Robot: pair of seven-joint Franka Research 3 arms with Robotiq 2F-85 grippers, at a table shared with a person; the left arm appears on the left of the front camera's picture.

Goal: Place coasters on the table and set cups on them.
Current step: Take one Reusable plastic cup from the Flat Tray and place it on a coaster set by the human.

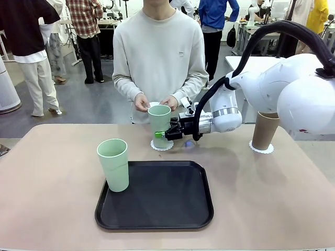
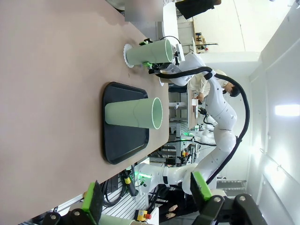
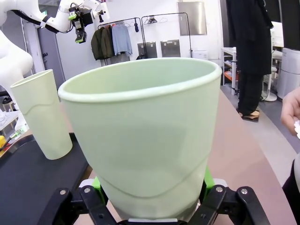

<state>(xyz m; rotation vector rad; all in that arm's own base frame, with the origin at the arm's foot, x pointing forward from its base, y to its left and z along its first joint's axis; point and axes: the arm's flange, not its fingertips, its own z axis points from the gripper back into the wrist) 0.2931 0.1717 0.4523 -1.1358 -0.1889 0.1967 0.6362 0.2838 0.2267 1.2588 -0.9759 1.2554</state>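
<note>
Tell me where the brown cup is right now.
In the front view, the brown cup stands upright on a coaster toward the table's right edge, well right of the black tray.

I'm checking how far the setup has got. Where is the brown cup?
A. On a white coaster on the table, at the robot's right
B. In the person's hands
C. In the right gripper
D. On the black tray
A: the brown cup stands upright on a white coaster on the table, while the right gripper is closed on a mint cup.
</note>
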